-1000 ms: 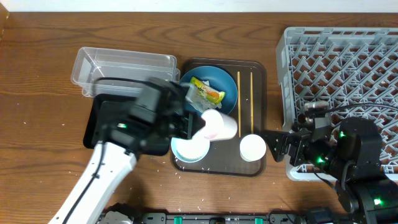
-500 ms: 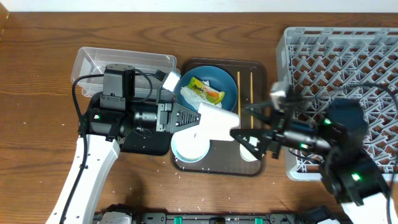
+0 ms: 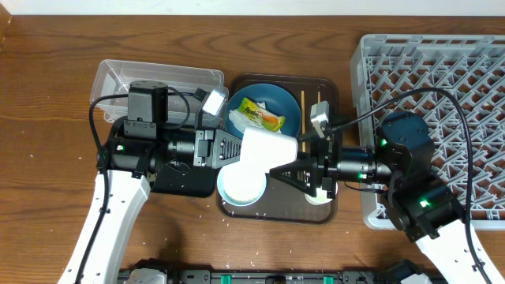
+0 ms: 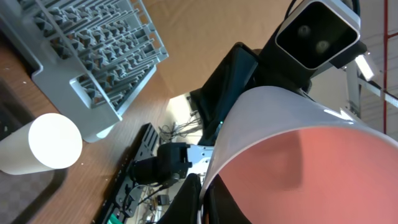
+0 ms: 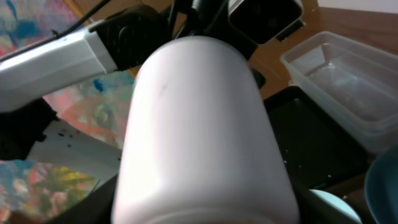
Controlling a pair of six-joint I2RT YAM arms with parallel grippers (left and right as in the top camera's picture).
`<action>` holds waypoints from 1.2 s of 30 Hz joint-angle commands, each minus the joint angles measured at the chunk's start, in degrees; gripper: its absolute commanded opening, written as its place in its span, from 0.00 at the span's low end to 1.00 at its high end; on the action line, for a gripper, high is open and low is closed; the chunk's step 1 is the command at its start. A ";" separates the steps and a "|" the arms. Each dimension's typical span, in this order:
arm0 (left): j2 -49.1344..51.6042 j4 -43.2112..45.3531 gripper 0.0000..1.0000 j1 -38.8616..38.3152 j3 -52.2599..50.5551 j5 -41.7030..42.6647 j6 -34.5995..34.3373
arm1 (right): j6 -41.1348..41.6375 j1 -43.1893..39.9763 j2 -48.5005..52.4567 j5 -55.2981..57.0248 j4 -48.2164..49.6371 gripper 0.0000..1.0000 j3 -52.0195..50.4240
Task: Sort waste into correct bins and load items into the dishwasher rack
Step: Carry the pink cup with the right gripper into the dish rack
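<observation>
Pink cup (image 3: pixel 268 150) is up in the air, lying on its side over the brown serving tray (image 3: pixel 325 82), btwn the two grippers. L gripper (image 3: pixel 233 150) is clamped tight on its rim; the L wrist view looks into the cup's pink inside. R gripper (image 3: pixel 293 159) has its jaws apart, straddling the cup's other end; can't tell if they touch it. The cup body fills most of the R wrist view. Below on the tray: white bowl w/ blue rim (image 3: pixel 241 189), small white cup (image 3: pixel 319 191) partly under the R gripper, dark blue plate (image 3: pixel 280 102) w/ the yellow-green wrapper (image 3: pixel 260 116) on it, and two chopsticks (image 3: pixel 302 114) side by side just R of the plate. Clear tub (image 3: pixel 150 79) and black tray (image 3: pixel 185 183) sit L of the serving tray; the grey rack (image 3: pixel 442 71) is at far R.
</observation>
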 commanded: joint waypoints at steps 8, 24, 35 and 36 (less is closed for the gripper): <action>-0.17 0.07 0.06 -1.05 1.11 1.27 -0.09 | -1.36 0.37 -1.33 -0.28 0.72 0.63 0.76; -0.17 0.02 0.61 -1.05 1.11 -6.03 -0.09 | -3.56 -21.42 -14.12 18.71 -26.80 0.54 1.55; -0.17 -2.08 0.61 -1.05 1.11 -11.89 -0.02 | -3.13 -43.06 -10.80 53.92 -55.91 0.54 5.01; -0.17 -2.89 0.61 -1.05 1.11 -13.31 0.00 | -3.13 -44.06 -9.03 54.01 -56.26 0.54 5.01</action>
